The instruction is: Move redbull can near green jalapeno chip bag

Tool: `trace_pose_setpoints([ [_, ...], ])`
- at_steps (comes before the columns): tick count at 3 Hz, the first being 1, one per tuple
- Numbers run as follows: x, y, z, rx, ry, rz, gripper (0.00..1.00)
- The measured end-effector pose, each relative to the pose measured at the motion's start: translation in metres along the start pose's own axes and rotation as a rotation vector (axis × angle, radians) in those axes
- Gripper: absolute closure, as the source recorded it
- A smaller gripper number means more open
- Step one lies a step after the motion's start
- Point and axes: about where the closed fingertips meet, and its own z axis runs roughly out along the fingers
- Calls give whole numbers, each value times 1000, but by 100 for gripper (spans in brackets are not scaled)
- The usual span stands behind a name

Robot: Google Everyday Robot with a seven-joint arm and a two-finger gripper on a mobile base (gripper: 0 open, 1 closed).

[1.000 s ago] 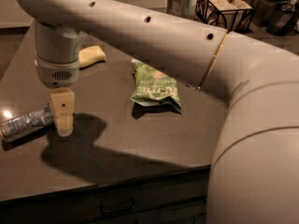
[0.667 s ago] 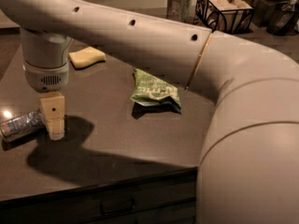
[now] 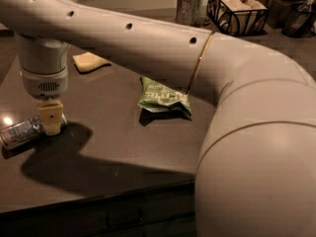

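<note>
Hanging at the redbull can, the hand has the sponge behind.

The gripper, low at the left of the desk, covers the right end of the can. The arm hides the far edge of the bag.

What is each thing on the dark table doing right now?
Slim silver-and-blue metal redbull can: lying on its side, apart from the bag.
Crinkled green jalapeno chip bag: lying flat, mid-table.
Flat yellow sponge: lying flat, far side.
Cream robot tool: low at the can's end nearer the bag.
</note>
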Motion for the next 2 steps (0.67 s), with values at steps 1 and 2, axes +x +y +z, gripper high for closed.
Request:
trace_pose_setpoints([
  [1, 13, -1, -4, 7, 7, 24, 69],
  [2, 49, -6, -22, 37, 29, 77, 93],
])
